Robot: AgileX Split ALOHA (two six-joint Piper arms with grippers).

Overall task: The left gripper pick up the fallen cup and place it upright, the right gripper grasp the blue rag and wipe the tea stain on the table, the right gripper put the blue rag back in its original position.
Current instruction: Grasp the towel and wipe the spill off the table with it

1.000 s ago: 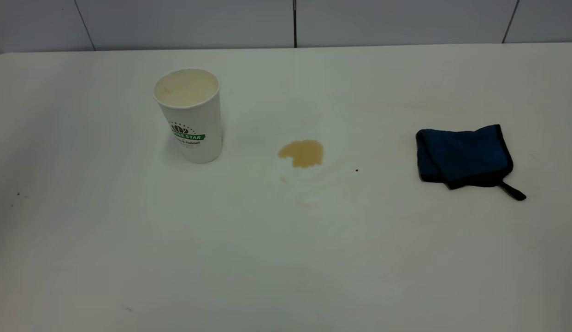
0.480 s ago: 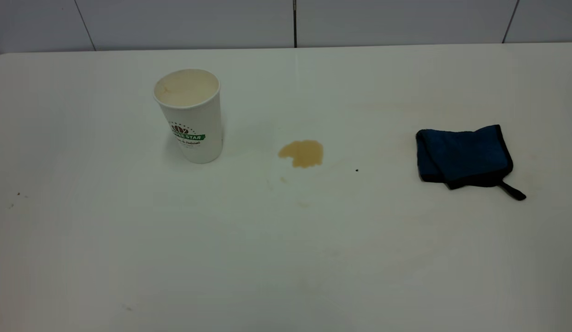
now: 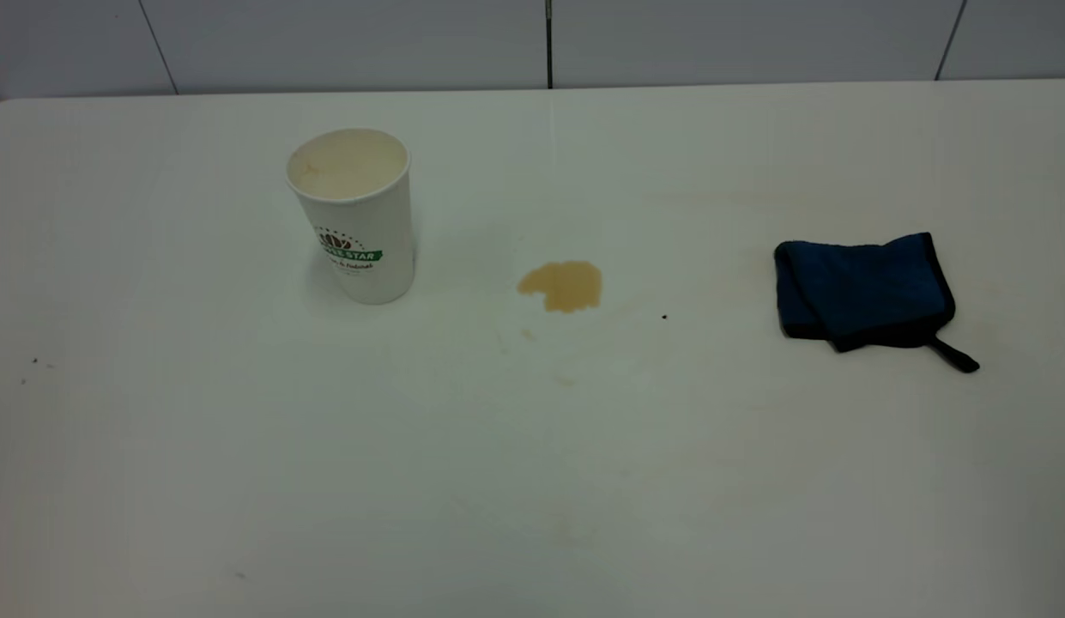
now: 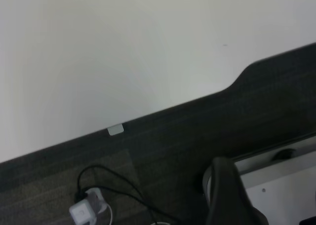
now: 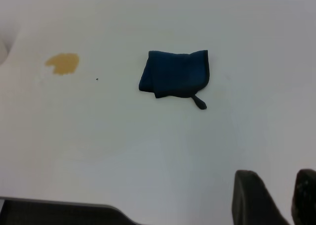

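Note:
The cup (image 3: 353,215) stands upright at the left of the table (image 3: 240,446), mouth up, with nothing in contact with it. The tea stain (image 3: 562,285) (image 5: 62,63) lies to its right, light brown. Farther right lies the blue rag (image 3: 865,290) (image 5: 175,73), folded, with its black loop tab pointing toward the front. Neither arm appears in the exterior view. My right gripper (image 5: 279,178) hovers well short of the rag, fingertips a narrow gap apart, nothing between them. Only one dark finger (image 4: 224,190) of the left gripper shows, off the table's edge over the floor.
A small dark speck (image 3: 664,317) sits between stain and rag. In the left wrist view, beyond the table's edge (image 4: 148,117), dark carpet carries a white plug (image 4: 84,211) with cables. A tiled wall (image 3: 532,43) runs behind the table.

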